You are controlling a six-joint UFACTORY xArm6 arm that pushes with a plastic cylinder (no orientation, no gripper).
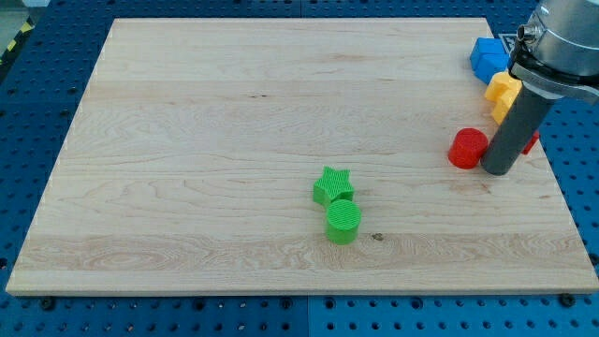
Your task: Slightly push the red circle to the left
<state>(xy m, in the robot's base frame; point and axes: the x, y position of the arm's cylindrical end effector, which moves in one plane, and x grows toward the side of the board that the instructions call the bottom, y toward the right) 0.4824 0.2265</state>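
Note:
The red circle (pixel 466 148) lies on the wooden board (pixel 234 122) near the view's right edge. My tip (pixel 497 170) stands on the board just right of the red circle, touching or nearly touching its right side. A second red block (pixel 532 142) peeks out behind the rod at its right; its shape is hidden.
A yellow block (pixel 503 94) and a blue block (pixel 489 58) sit at the view's upper right, above the rod. A green star (pixel 331 185) and a green circle (pixel 343 223) sit together at the lower middle. The board's right edge is close to the rod.

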